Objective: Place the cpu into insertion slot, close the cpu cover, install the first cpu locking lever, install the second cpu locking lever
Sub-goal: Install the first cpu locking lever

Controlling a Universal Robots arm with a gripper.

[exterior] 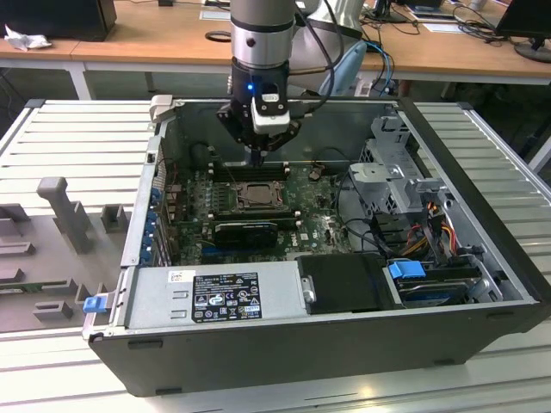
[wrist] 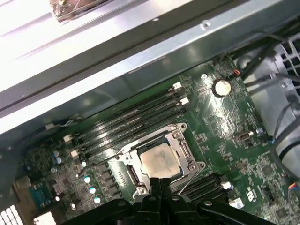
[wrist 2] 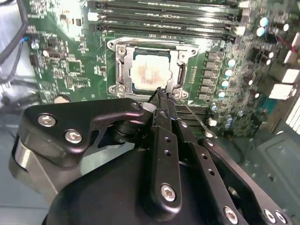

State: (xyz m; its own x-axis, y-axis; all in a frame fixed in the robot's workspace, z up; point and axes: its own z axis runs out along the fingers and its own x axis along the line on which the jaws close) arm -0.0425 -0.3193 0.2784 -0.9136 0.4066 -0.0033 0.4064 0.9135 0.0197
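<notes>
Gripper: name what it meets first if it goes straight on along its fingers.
Probably the near edge of the cpu cover, framing the seated cpu; the gripper, shut, points at it, though depth is unclear.

A black label (exterior: 225, 297) with white print is stuck on the grey box (exterior: 280, 292) at the front of the computer case (exterior: 301, 353). Its letters are too small to read. A little white sticker (exterior: 181, 277) sits just beside it, and its print cannot be read either. The cpu (wrist 2: 147, 74) has faint marks on its shiny face, too blurry to read. The green board (wrist: 225, 122) has tiny white marks, and none can be read.
</notes>
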